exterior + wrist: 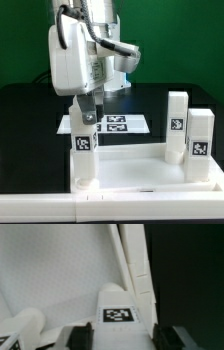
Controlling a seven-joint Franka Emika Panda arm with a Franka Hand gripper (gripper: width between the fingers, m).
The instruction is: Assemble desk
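Observation:
The white desk tabletop (150,172) lies flat at the front of the table. Two white legs (178,120) (200,135) stand upright on its right side in the exterior view. A third tagged leg (83,150) stands upright at its left corner, and my gripper (88,116) comes down on this leg from above. In the wrist view the same leg (120,314) fills the gap between both dark fingers (78,336), so my gripper (125,337) is shut on it. The tabletop surface (60,269) spreads beyond it, and another white leg (25,325) shows beside it.
The marker board (118,124) lies on the black table behind the tabletop, just behind the arm. A green wall closes off the back. A white ledge (40,205) runs along the table's front edge.

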